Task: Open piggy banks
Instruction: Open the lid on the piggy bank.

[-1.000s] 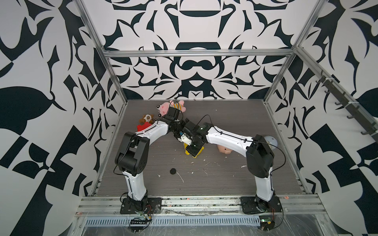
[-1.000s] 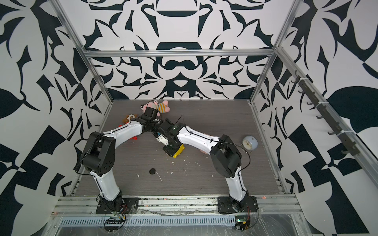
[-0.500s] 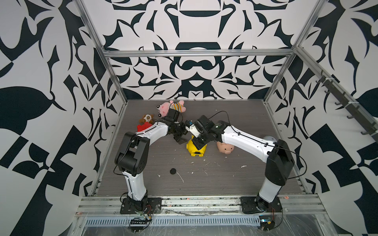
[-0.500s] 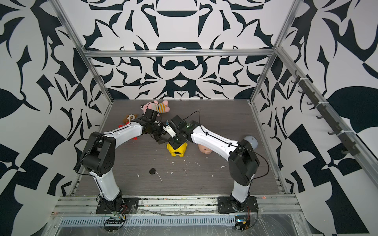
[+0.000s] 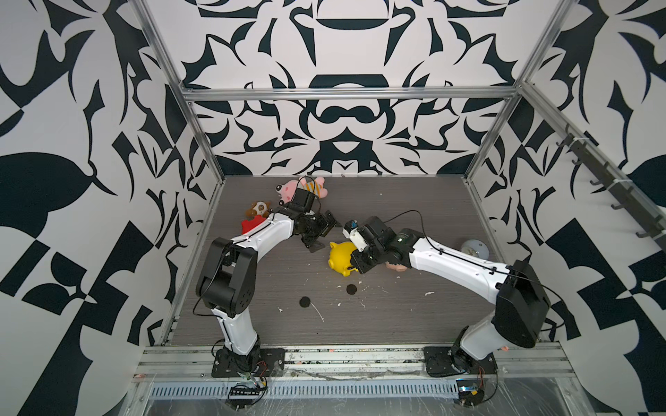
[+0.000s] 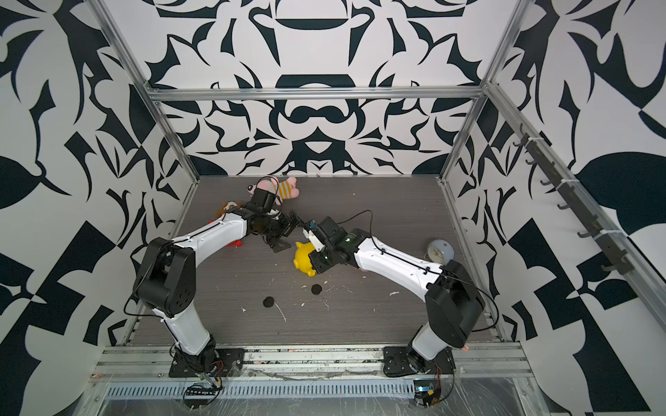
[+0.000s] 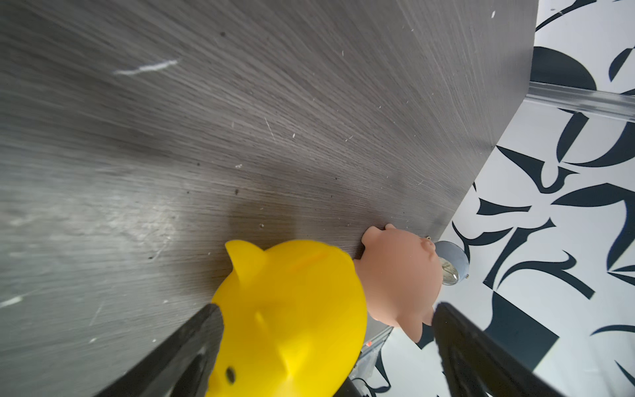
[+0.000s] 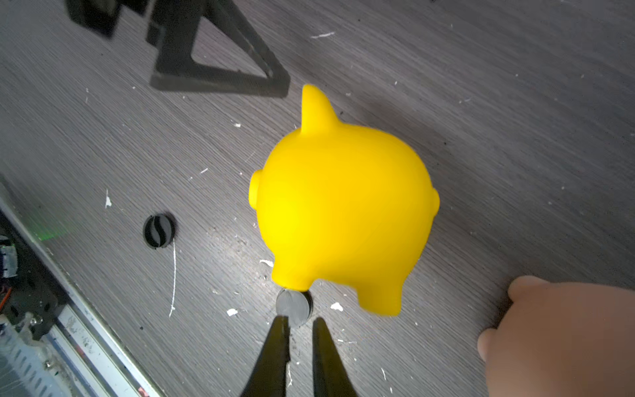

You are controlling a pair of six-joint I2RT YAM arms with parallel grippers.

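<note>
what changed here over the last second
The right gripper came off the yellow pig, drew back toward its own side and dropped a second black plug beside it. The left gripper, open, the pig itself, the first plug and the peach pig hardly moved.

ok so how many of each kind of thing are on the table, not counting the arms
piggy banks: 3 (yellow pig, peach-pink pig, red pig, mostly hidden behind the left arm)
loose black plugs: 2 (plug by the yellow pig's foot, plug lying apart)
plush toys: 2 (pink striped plush, brown-and-white plush)
round blue-grey clock: 1
total: 8
</note>
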